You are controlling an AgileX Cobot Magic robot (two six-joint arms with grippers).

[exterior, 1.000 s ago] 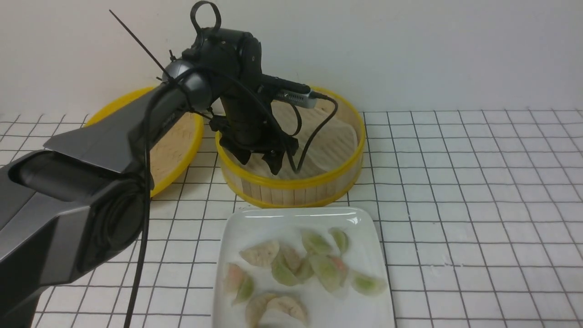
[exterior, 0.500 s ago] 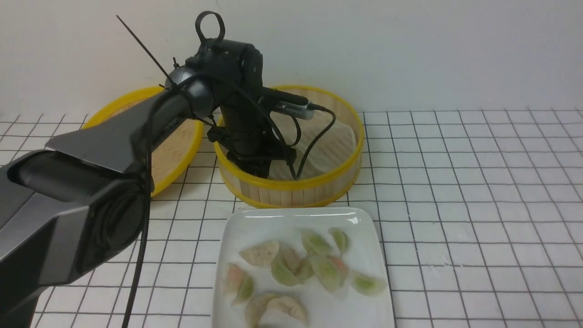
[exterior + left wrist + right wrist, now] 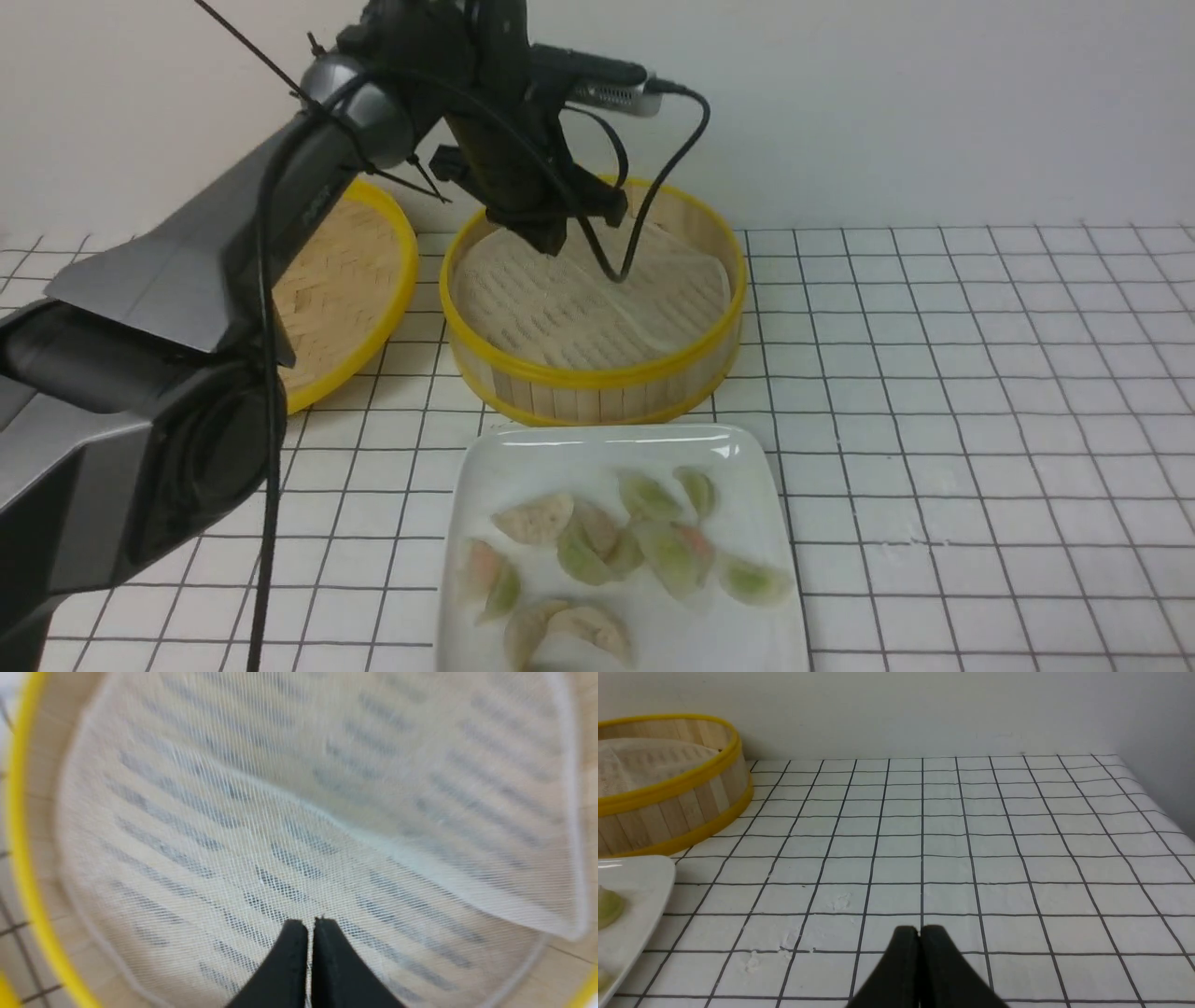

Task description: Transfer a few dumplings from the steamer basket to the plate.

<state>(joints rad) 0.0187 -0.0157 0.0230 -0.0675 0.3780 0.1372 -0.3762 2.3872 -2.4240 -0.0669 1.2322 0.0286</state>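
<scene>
The steamer basket [image 3: 597,378] stands at the back centre. It holds only its whitish mesh liner [image 3: 579,299], which has a fold across it; no dumpling shows inside. My left gripper [image 3: 551,245] hangs above the basket's back left part, shut and empty. In the left wrist view it [image 3: 310,924] is over the liner [image 3: 280,812]. Several dumplings [image 3: 597,546] lie on the white plate [image 3: 597,453] in front of the basket. My right gripper [image 3: 919,930] is shut and empty, low over the grid cloth, to the right of the plate [image 3: 635,877] and the basket [image 3: 668,788].
The shallow woven lid [image 3: 345,280] with a yellow rim lies left of the basket, partly behind my left arm. A black cable [image 3: 653,205] hangs from the left wrist over the basket. The wall is just behind. Grid cloth [image 3: 980,420] spreads to the right.
My left gripper was open at the basket, dipped down into it, then closed and rose well above the rim with nothing in it. The plate and dumplings have not moved.
</scene>
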